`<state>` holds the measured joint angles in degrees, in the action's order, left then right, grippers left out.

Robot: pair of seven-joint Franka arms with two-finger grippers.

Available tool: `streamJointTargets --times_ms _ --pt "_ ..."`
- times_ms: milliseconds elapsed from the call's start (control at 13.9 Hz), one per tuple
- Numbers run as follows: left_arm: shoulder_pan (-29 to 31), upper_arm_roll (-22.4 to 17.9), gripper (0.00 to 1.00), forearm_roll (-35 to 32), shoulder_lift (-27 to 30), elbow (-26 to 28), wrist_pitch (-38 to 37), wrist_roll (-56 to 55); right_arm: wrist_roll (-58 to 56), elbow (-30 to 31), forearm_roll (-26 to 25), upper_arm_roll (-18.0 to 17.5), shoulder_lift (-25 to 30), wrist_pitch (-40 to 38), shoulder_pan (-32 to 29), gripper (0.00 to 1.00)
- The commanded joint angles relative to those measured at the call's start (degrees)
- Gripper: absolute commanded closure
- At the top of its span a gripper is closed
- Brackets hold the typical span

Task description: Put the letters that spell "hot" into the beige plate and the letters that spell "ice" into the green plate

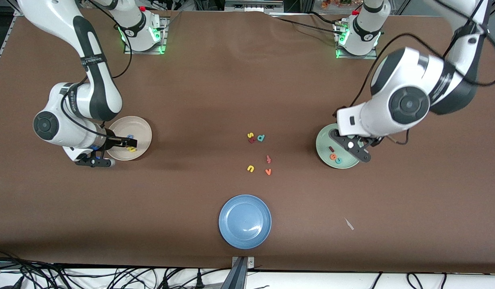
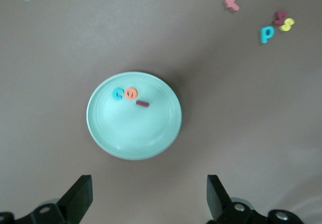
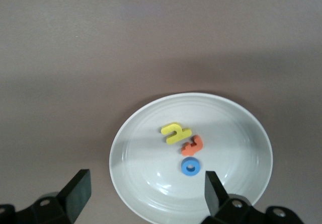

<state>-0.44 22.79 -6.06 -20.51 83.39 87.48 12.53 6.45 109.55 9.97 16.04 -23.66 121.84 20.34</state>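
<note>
The beige plate (image 1: pixel 145 134) lies toward the right arm's end of the table. In it are the yellow h (image 3: pixel 175 133), the orange t (image 3: pixel 192 144) and the blue o (image 3: pixel 190 166). My right gripper (image 3: pixel 146 196) hangs open and empty over that plate's (image 3: pixel 236 128) rim. The green plate (image 1: pixel 322 141) lies toward the left arm's end. It holds the teal c (image 2: pixel 117 94), the orange e (image 2: pixel 131 92) and the dark red i (image 2: pixel 143 103). Over the edge of this plate (image 2: pixel 100 128) my left gripper (image 2: pixel 149 199) is open, nothing between its fingers.
A blue plate (image 1: pixel 245 221) sits near the front camera at mid table. Loose letters lie in the middle: a yellow s (image 1: pixel 250 135), a teal d (image 1: pixel 261 138), a salmon f (image 1: pixel 268 159), a yellow u (image 1: pixel 250 168), an orange v (image 1: pixel 268 171). A white scrap (image 1: pixel 349 224) lies on the cloth.
</note>
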Motion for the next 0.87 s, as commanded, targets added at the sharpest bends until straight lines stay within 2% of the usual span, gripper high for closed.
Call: streamJointTargets --times_ms 0,72,216,361,577,721,793 --pt "0.2 0.6 0.0 -0.2 2.2 -3.0 -5.8 -4.1 14.6 -3.1 -10.2 -4.7 0.5 -4.7 -1.0 0.0" --pt "0.4 0.5 0.0 0.0 3.8 -3.0 -6.4 -4.3 16.4 -5.7 -12.0 -5.2 0.2 -7.9 -1.4 0.0" --pt "1.2 -0.2 0.0 2.6 6.3 -2.9 -7.5 -4.3 16.0 -9.3 -12.4 -6.8 2.0 -13.5 -4.3 0.0" --pt "-0.4 -5.0 0.0 4.8 10.1 -1.1 -7.5 -4.2 14.0 -9.3 -13.1 -10.0 5.6 -15.3 -9.0 0.0" --pt "-4.5 -11.9 0.0 4.6 14.1 1.5 -5.8 -4.3 4.2 -8.9 -15.0 -10.1 10.0 -16.2 -11.5 0.0" --pt "-8.7 -19.5 0.0 4.7 18.8 7.2 2.0 -4.3 -1.3 -8.9 -15.1 -10.1 12.8 -18.6 -13.0 0.0" --pt "-9.1 -21.1 0.0 4.7 20.9 10.4 6.0 -4.1 -3.2 -8.9 -15.1 -10.2 14.4 -20.0 -13.7 0.0"
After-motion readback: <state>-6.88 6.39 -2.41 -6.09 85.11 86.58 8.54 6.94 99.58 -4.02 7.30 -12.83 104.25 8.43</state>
